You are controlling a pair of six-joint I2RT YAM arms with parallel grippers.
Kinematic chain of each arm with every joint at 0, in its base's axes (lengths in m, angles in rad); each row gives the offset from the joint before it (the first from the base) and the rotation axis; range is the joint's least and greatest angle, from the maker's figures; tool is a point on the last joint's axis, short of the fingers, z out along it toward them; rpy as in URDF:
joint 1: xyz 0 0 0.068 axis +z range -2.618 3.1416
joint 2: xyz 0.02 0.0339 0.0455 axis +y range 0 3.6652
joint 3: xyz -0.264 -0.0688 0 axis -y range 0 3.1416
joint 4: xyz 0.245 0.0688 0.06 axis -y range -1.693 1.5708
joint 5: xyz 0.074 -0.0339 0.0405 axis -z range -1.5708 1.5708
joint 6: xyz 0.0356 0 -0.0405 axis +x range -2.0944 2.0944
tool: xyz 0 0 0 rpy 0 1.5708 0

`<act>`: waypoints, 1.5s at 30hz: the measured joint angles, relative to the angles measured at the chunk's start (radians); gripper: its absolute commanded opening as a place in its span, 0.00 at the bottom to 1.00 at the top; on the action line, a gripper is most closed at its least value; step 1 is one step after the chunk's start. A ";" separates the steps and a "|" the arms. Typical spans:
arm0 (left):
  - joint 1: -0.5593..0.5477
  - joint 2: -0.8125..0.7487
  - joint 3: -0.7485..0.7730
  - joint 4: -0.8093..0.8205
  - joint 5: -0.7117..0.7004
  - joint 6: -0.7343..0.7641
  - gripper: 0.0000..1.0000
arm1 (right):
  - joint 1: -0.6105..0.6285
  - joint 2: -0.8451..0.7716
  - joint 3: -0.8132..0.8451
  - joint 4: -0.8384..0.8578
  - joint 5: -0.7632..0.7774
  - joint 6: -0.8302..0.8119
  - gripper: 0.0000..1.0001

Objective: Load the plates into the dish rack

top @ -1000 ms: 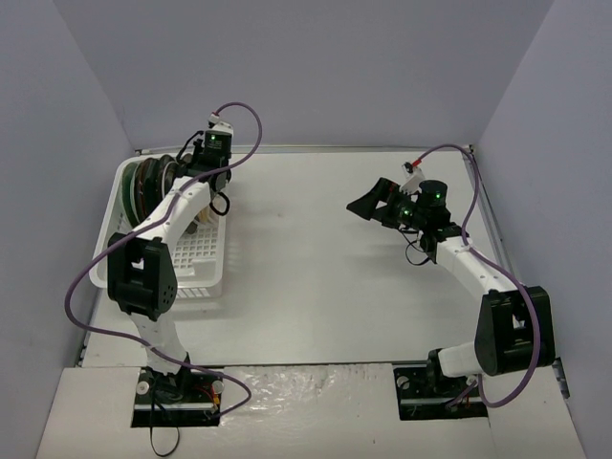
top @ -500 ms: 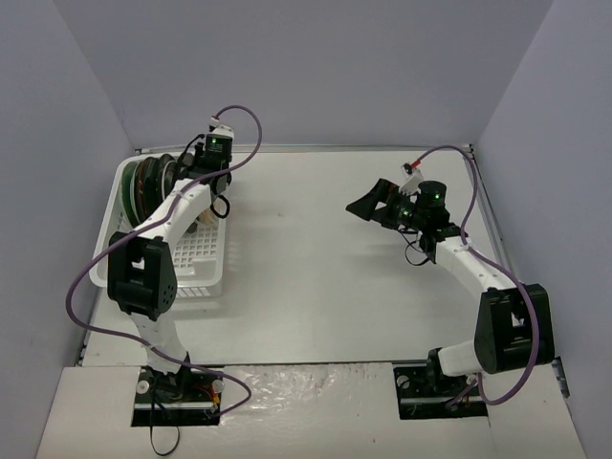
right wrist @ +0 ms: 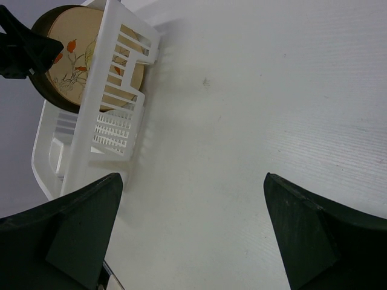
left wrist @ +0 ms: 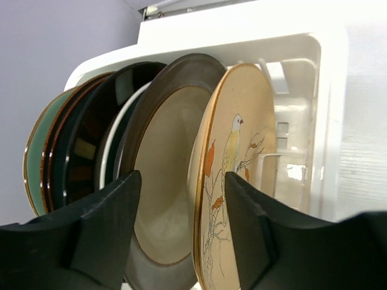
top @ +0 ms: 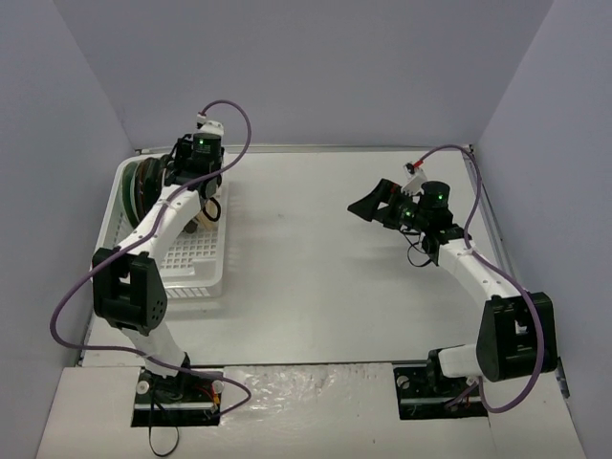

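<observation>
Since a sec ago: the L gripper (left wrist: pixel 181 187) has let go. Its 2 fingers were pinched close, now they stand apart w/ nothing held. The L arm has also swung a bit to the left, so its wrist sits more over the far end of the dish rack (top: pixel 196 268). The R arm looks about the same as before.

The plates (top: pixel 143 182) stand on edge in a row at the far end of the rack, one behind the other. In the L wrist view the tan plate (left wrist: pixel 236 151), w/ a bird & orange leaves on it, is the front one, and the rack's white wall shows to its right. Next to it is the beige plate (left wrist: pixel 163 157) w/ a dark rim, then white, dark & teal ones.

The L gripper is just in front of the row. The edge of the tan plate & part of the beige plate show in the gap btw its fingers. Can't tell if a finger touches the tan plate.

The R gripper (top: pixel 365 204) is spread wide & empty. It hangs over the table (top: pixel 316 287) on the right side, well apart from the rack & facing it.
</observation>
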 measured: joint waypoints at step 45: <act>0.001 -1.244 -0.439 -0.636 0.133 -0.303 0.97 | 0.187 -0.679 0.038 -0.423 0.836 -0.313 1.00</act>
